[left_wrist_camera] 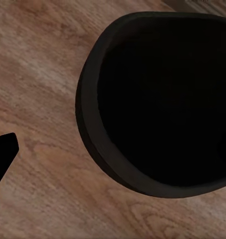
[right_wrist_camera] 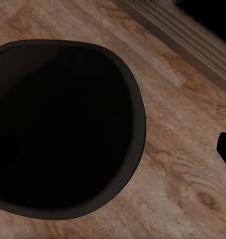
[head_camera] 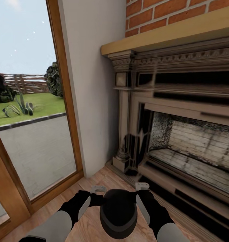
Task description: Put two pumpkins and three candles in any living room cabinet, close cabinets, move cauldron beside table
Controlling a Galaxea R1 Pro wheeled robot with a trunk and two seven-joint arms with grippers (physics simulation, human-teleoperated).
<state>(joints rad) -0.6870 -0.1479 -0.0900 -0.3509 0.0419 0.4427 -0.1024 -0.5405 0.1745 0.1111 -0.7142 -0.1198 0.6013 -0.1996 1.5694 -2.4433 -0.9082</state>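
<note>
Low at the frame's bottom centre, the cauldron (head_camera: 118,215) sits between both forearms on the plank floor (head_camera: 94,188); its black interior hides everything, and neither gripper's opening can be told.

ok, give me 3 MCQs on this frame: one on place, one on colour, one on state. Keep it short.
1. Where is the cauldron?
A. between the two arms, on the floor
B. inside the fireplace
C. outside the glass door

2. What colour is the cauldron?
A. red
B. matte black
C. pale beige

3. What is inside the cauldron's mouth?
A. a candle
B. a pumpkin
C. nothing that can be made out, only dark

Answers:
1. A: in the head view it sits on the wood floor between both forearms, in front of the fireplace.
2. B: both wrist views show a black rim and body.
3. C: the opening looks uniformly dark from both wrist views.
</note>
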